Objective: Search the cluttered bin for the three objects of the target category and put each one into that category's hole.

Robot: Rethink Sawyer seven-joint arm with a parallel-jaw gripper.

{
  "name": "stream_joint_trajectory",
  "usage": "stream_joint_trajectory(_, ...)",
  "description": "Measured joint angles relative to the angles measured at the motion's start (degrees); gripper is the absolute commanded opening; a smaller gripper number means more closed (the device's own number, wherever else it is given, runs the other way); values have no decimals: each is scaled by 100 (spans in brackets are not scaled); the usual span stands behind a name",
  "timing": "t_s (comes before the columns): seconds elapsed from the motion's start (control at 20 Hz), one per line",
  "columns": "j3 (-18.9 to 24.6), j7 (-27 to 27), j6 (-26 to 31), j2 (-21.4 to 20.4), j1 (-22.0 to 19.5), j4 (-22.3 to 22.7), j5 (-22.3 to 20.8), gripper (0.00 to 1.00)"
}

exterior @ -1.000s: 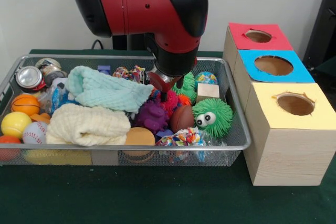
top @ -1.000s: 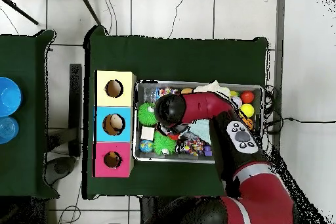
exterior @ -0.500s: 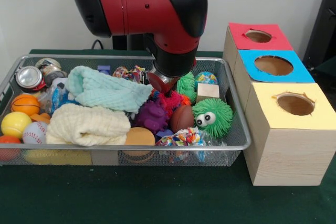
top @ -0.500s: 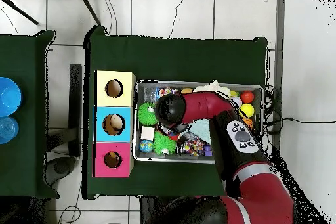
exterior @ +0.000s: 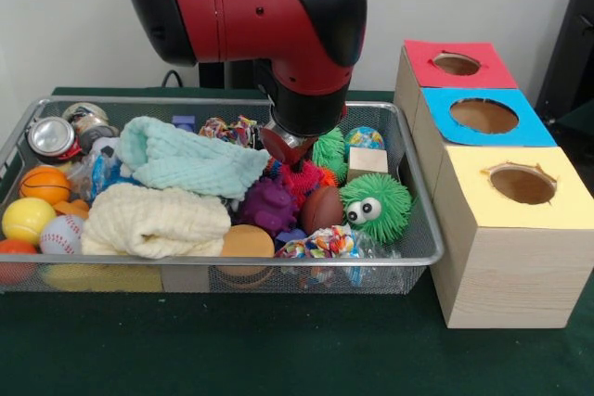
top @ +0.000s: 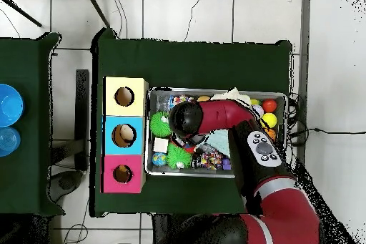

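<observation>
Arm (exterior: 278, 16): red and black, over the middle of the bin (exterior: 422, 229); seen from overhead (top: 229, 116) across the bin's centre.
Gripper (exterior: 290, 157): low among the toys, right at the red spiky ball (exterior: 302, 178); wrist hides the tips, so cannot tell whether open or closed, nor whether anything is held.
Bin: wire mesh, on green cloth (exterior: 278, 350), just beside the boxes.
Boxes: three wooden ones in a row, each with a round hole on top; yellow top (exterior: 520, 187) nearest, blue top (exterior: 483, 116) in the middle, red top (exterior: 457, 64) farthest.
Spiky toys: red spiky ball under the wrist; purple one (exterior: 269, 206) beside it; green fuzzy ball with eyes (exterior: 376, 206) near the bin's box-side wall; second green one (exterior: 329, 147) behind.
Cloths: mint towel (exterior: 190, 159) draped above cream towel (exterior: 153, 220).
Balls: basketball (exterior: 44, 185), yellow ball (exterior: 26, 220), baseball (exterior: 60, 234), brown football (exterior: 322, 209).
Other: cans (exterior: 56, 134) in the far corner; wooden block (exterior: 368, 162); patterned ball (exterior: 364, 140) behind the block.
</observation>
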Motion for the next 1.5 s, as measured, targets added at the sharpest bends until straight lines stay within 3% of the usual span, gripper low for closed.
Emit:
stream_joint_trajectory(0.4, -15, 0, 11, -93, 5, 1, -74, 0)
stream_joint_trajectory(0.9, -219, 0, 846, -701, 41, -95, -786, 0)
stream_joint_trajectory(1.5, -250, 0, 1051, -823, -178, -597, -1256, 0)
